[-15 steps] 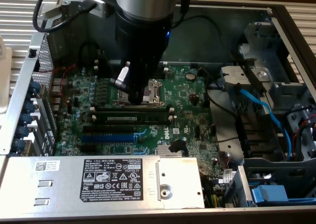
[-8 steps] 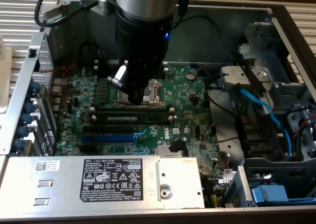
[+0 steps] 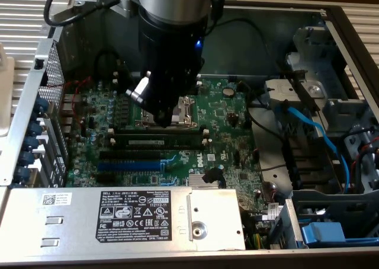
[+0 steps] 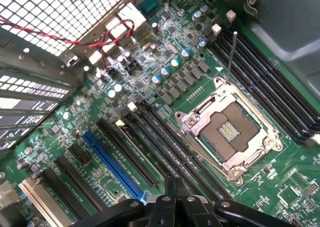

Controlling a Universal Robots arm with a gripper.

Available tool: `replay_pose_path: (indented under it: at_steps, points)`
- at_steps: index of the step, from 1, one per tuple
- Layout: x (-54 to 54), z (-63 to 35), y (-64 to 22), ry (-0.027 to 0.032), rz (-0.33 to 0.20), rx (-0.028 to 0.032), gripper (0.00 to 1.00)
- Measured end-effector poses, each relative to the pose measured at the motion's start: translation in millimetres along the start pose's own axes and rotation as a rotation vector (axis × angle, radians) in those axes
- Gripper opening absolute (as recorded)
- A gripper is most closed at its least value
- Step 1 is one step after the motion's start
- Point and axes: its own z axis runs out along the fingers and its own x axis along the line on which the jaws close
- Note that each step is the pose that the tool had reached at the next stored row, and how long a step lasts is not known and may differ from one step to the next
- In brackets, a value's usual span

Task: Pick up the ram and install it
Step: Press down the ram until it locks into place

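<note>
Dark-green ram (image 3: 159, 143), long and thin, seated in a black slot beneath the pressed-together claw (image 4: 172, 199).

Readable txt, exterior view: black sticker (image 3: 137, 214) on the metal power supply cover (image 3: 71, 221) has "DELL" top-left and a no. approx "112112-11" at right; remaining rows are cert symbols and fine print, too small to read. Smaller white barcode label (image 3: 56, 200) at the cover's corner: illegible. Plain "DELL" lettering (image 3: 201, 159) printed in white on the green motherboard (image 3: 237, 118), near the black slots. Wrist view: white silkscreen markings on the board, none legible.
</note>
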Motion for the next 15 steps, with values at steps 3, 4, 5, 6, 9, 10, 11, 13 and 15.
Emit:
replay_pose_path:
  at_steps: [3,4,5,6,9,10,11,13,15]
  points:
    - [0.0,0.0,0.0,0.0037,0.032,0.0029,0.1]
    - [0.0,0.0,0.0,0.0046,0.043,0.0036,0.1]
    - [0.0,0.0,0.0,0.0054,0.054,0.0041,0.1]
    - [0.0,0.0,0.0,0.0056,0.066,0.0042,0.1]
    - [0.0,-0.1,0.0,0.0042,0.125,0.0013,0.1]
    - [0.0,0.0,0.0,0.0037,0.141,0.0004,0.1]
    - [0.0,0.0,0.0,0.0032,0.158,-0.0004,0.1]
    - [0.0,0.0,0.0,0.0025,0.188,-0.0019,0.1]
    - [0.0,0.0,0.0,0.0016,0.22,-0.0034,0.1]
